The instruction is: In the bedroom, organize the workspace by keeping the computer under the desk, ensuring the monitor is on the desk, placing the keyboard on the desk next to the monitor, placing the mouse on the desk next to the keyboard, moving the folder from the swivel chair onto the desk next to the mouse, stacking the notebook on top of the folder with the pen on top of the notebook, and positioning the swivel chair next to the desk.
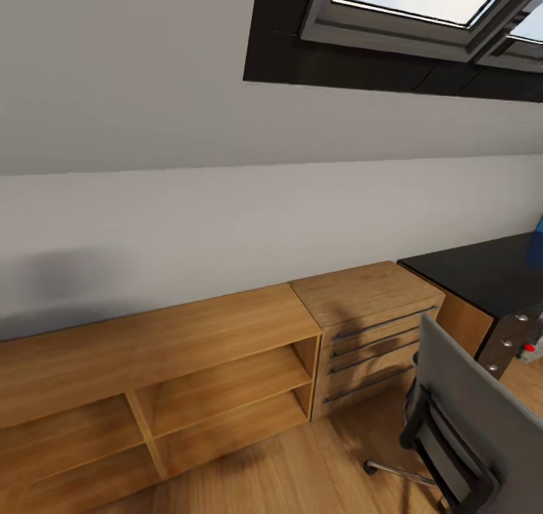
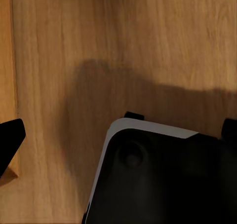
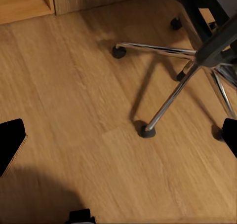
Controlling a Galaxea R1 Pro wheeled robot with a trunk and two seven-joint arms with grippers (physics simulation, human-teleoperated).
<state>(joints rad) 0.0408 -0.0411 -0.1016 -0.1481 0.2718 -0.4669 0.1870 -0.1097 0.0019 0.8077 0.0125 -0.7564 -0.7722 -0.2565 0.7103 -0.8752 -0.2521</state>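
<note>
1. Head view is showing the grey-backed swivel chair [image 1: 471,416] at lower right, standing just in front of the black-topped desk [image 1: 483,269], beside a wooden drawer unit with dark bar handles [image 1: 373,333]; you are facing too far left, toward the low open wooden shelf [image 1: 151,393].
2. Right wrist view is looking down on the chair's chrome star base [image 3: 170,93] and black castors on the wooden plank floor [image 3: 74,110], so your right arm is hanging close to the chair.
3. Right gripper [image 3: 121,135]: dark fingertips are sitting at opposite edges of the frame, spread wide, nothing between them.
4. Left gripper [image 2: 118,135]: one dark fingertip [image 2: 10,140] is showing at one edge, another dark tip at the opposite edge, wide apart and holding nothing; below it are the floor and the robot's black-and-white base shell [image 2: 158,179].
5. The folder cannot be seen; the chair back is hiding the seat. A blue object [image 1: 538,231] is peeking in at the desk's far edge, too cropped to identify.
6. Judgement: you are approaching the chair. Turn the base right until the seat and desktop are both framed, then stop short of the castors.
7. Keep the arms tucked while turning; the right arm is risking a knock on the chair legs.
</note>
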